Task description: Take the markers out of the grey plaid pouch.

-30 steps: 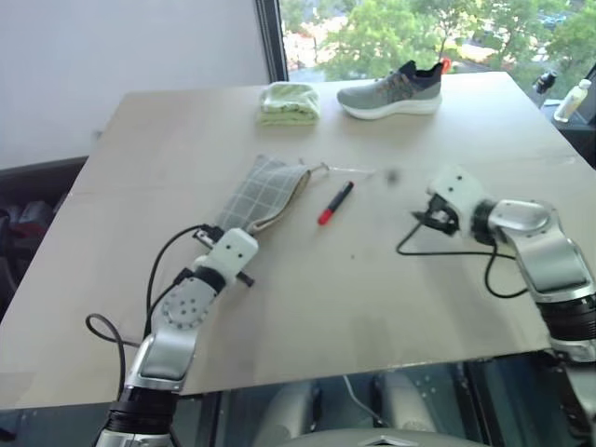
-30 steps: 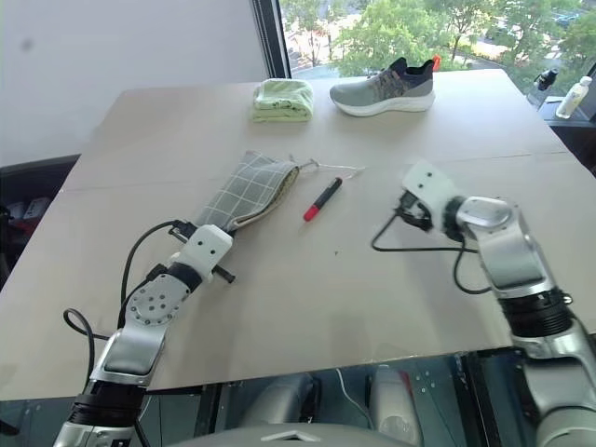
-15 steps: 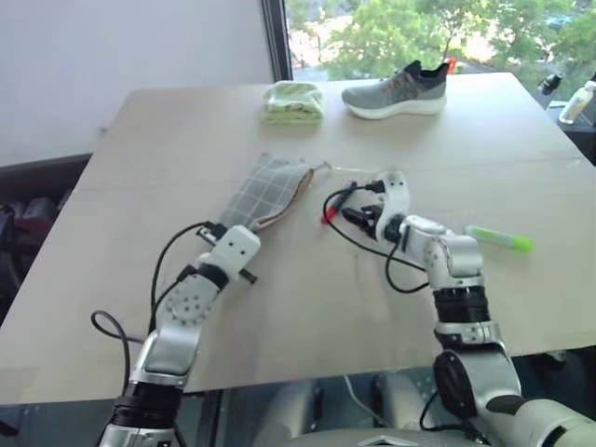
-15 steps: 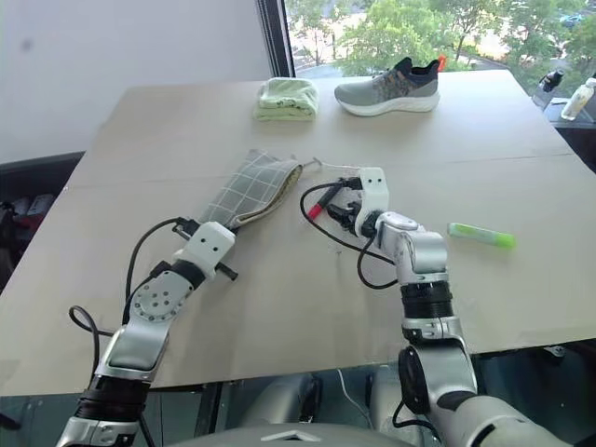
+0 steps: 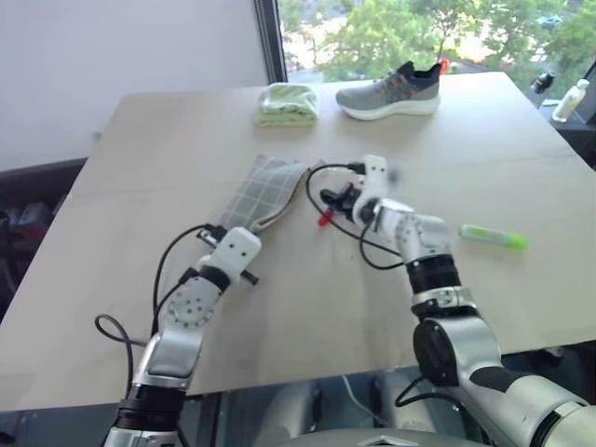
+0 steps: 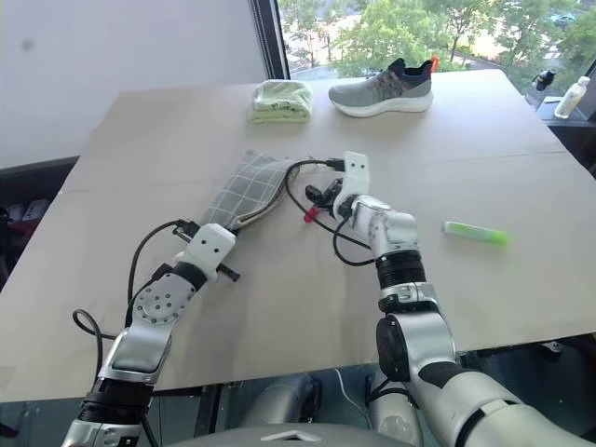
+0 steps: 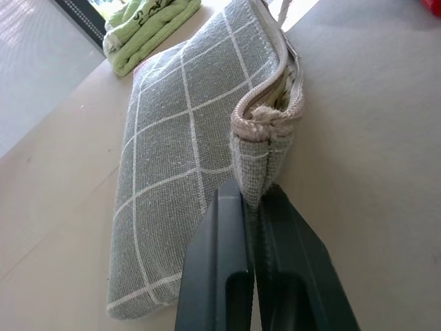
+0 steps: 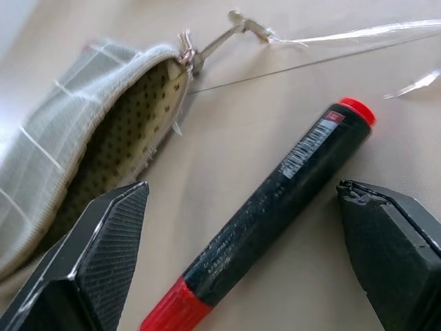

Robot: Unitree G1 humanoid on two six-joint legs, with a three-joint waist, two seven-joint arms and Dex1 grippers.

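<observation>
The grey plaid pouch lies flat on the table, its tan dotted mouth facing the right gripper. My left gripper is shut on the pouch's near corner. A black marker with red ends lies on the table just outside the mouth. My right gripper is open, one finger on each side of that marker, neither touching it. A green marker lies farther right on the table.
A grey shoe and a folded pale green cloth sit at the table's far edge. A white bottle stands beyond the far right corner. The pouch's zipper pull and a thin clear strip lie by its mouth.
My right arm swung left across the table to the black-and-red marker, and its jaws spread wider. The green marker came into view where the arm had been. The left gripper held still.
</observation>
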